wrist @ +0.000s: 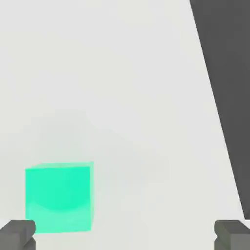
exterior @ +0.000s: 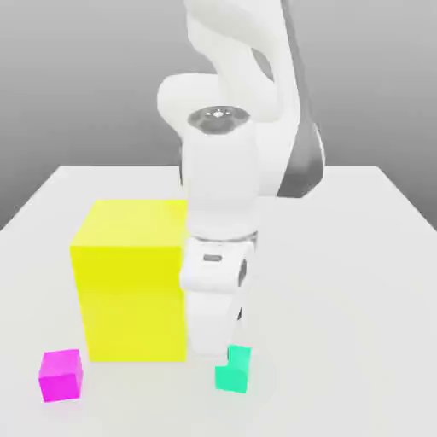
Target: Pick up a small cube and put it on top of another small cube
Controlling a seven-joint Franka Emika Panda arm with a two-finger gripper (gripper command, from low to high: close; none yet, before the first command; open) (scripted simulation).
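White tabletop (exterior: 358,282), plain grey backdrop (exterior: 85,77) behind it, soft even light, faint shadows

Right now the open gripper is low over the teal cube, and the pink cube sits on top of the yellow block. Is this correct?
Not quite. The pink cube sits on the table, beside the yellow block, as the exterior view shows. The rest holds: the open gripper is low over the teal cube.

cube (exterior: 232,369) beside block (exterior: 132,282), tool (exterior: 220,348) above
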